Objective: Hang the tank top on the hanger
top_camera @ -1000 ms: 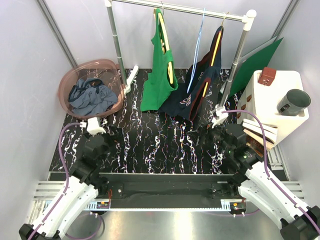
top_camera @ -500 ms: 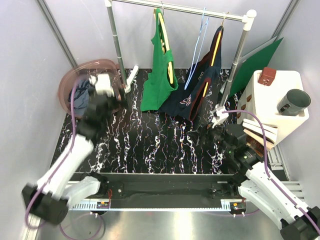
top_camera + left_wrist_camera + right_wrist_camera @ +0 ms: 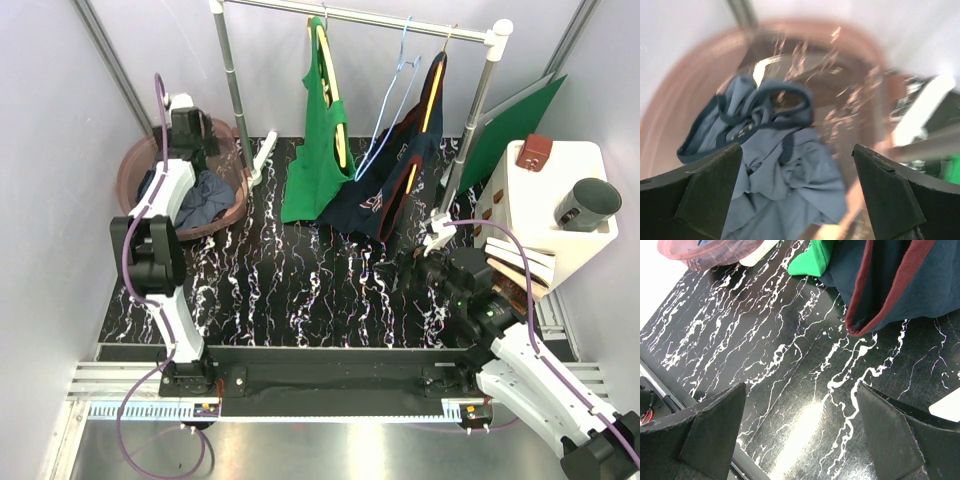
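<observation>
Left tool [image 3: 797, 150] spread wide, poised above tank top [image 3: 785, 185] crumpled in pink basket [image 3: 127, 172], lined up for grab. Right tool [image 3: 800, 387] also spread, idle over counter [image 3: 790, 365]. Hanger [image 3: 386, 105] bare on rail [image 3: 360, 15].

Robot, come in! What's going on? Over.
Both open: left gripper over tank top in basket, right gripper low over table. Bare hanger on rail. Nothing in the way.
</observation>
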